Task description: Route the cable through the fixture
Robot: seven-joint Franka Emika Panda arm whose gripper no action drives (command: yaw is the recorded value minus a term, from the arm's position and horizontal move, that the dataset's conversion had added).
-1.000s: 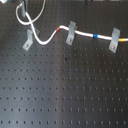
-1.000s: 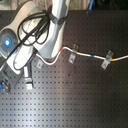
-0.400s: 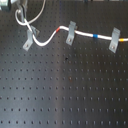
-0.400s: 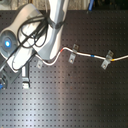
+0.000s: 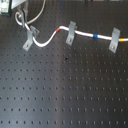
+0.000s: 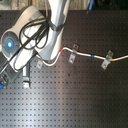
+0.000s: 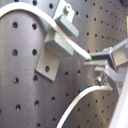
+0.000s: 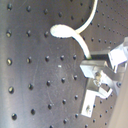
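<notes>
Over last second, gripper [image 7: 102, 65] carried cable [image 5: 50, 38] closer to fixture [image 5: 30, 37], at board's 10 o'clock in first exterior view. Fingers pinched narrow on cable. Cable lay across clip top in first wrist view; seating not confirmed. Routing judged near completion.

The gripper [image 5: 20, 15] is coming into the first exterior view from the upper left, more of it being seen than before. The cable [image 5: 46, 40] end is being carried with it, its loop beside the leftmost fixture [image 5: 30, 37] sagging slightly lower.
</notes>
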